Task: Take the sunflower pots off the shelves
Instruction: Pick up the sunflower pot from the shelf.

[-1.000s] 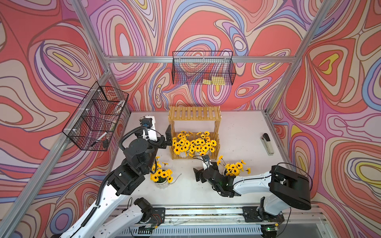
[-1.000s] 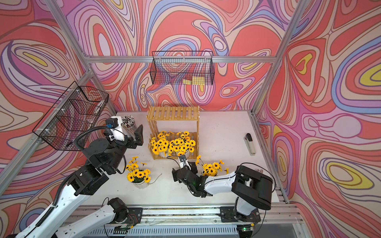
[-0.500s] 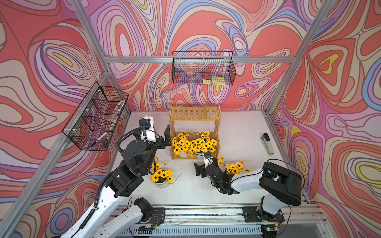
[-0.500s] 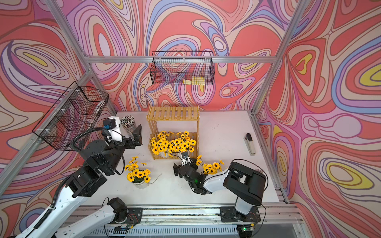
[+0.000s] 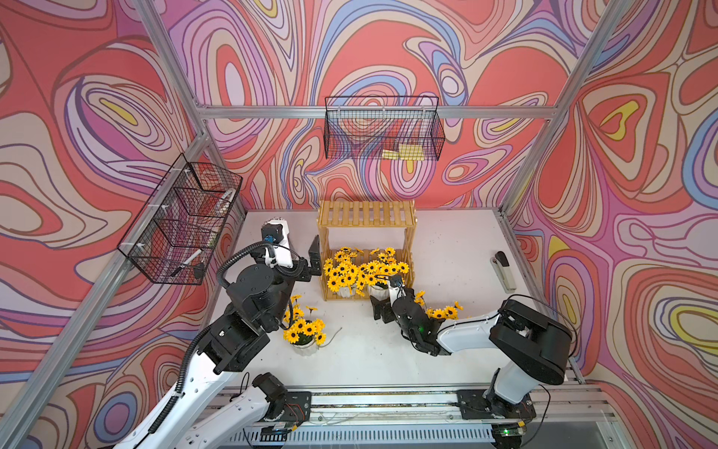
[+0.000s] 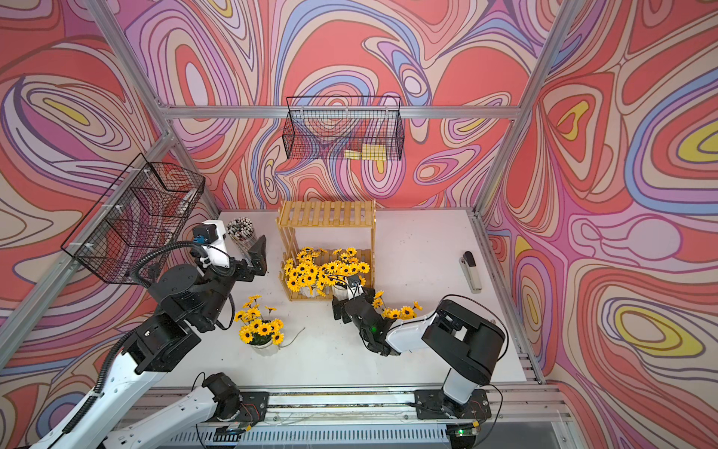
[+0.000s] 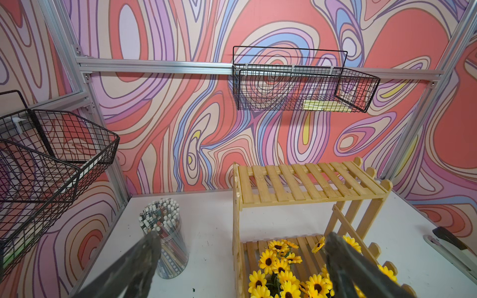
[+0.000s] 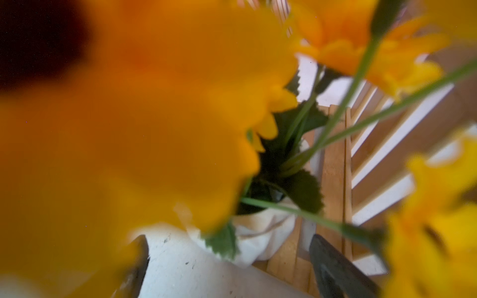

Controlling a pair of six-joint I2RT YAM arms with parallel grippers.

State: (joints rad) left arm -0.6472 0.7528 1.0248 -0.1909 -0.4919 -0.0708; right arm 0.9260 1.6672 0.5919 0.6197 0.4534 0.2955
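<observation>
Right fingers nearer shelves, amid sunflowers

— What stands on the yellowish slatted wooden shelves?
— On the lower tier, a left pot and a right pot, upright and side by side, yellow blooms mingling.
— And off them?
— A third pot, white and upright, is on the counter front left. A fourth bunch is front right, its pot hidden.
</observation>
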